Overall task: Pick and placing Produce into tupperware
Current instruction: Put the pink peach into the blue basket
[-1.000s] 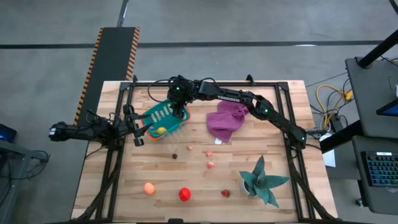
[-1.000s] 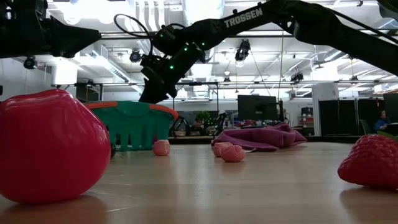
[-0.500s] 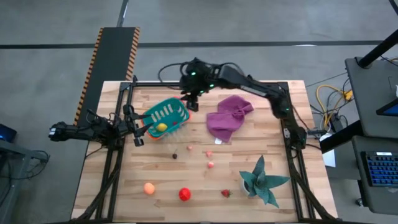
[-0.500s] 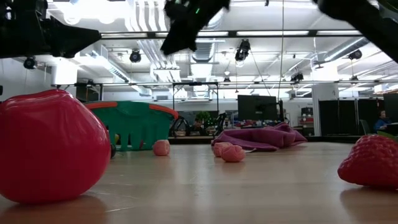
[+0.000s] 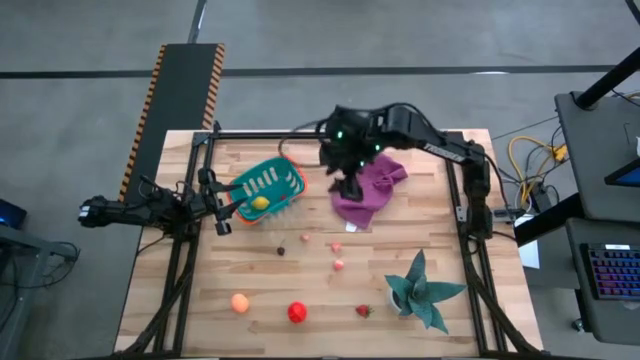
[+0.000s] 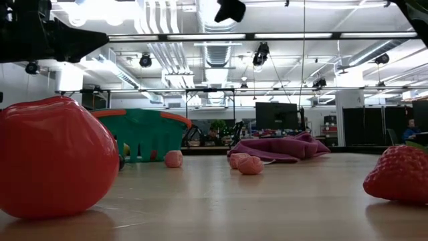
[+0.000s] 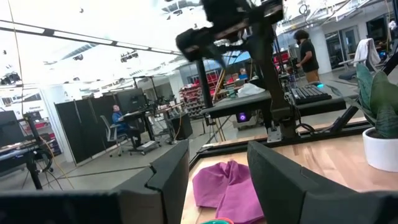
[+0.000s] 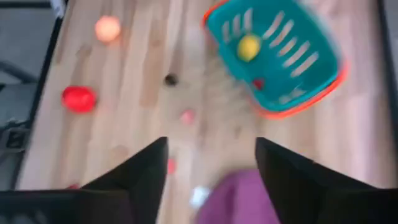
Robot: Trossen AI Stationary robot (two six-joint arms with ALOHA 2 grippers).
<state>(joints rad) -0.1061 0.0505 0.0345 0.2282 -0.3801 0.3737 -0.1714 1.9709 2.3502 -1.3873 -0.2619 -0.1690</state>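
High view: between picks, our right tool [image 5: 348, 186] hangs empty, fingers spread, above the purple cloth [image 5: 365, 194].
Yellow produce [image 5: 259, 204] sits in the tupperware [image 5: 282, 179] near the desk's far-left corner, our left tool [image 5: 222, 205] hanging empty above its rim. Next, reach a loose pink bit [image 5: 336, 247].

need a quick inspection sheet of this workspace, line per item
surface: pale wooden slatted table.
job's things: teal slotted plastic basket with orange rim holds a yellow toy fruit; orange ball, red ball, small strawberry, pink bits and a dark bit lie loose.
clutter: crumpled purple cloth; teal spiky potted plant.
end effectors: right end effector open, empty, above the cloth's edge; left end effector above the basket's side.
cables: yellow coil off-table.
surroundings: people at desks.
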